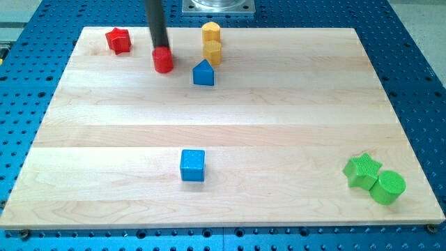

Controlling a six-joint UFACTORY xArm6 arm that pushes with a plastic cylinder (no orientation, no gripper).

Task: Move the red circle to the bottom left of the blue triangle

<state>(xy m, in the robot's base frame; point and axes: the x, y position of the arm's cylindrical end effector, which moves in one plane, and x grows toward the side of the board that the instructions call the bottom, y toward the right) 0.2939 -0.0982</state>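
- Red circle (163,61) sits near the top of the wooden tabletop (279,125), to the view's left of the blue triangle (203,73) and slightly above it, a clear gap between them.
- My tip (162,49) stands at the red circle's upper edge, seemingly touching it, though the rod hides the contact.
- No pincer exists here: the rod holds nothing and can only push.
- From my tip, the red circle lies toward the view's bottom, so I judge a downward push would carry it to the blue triangle's lower left.
- Beyond the blue triangle stand two yellow blocks (212,42); no writing or labels are readable.
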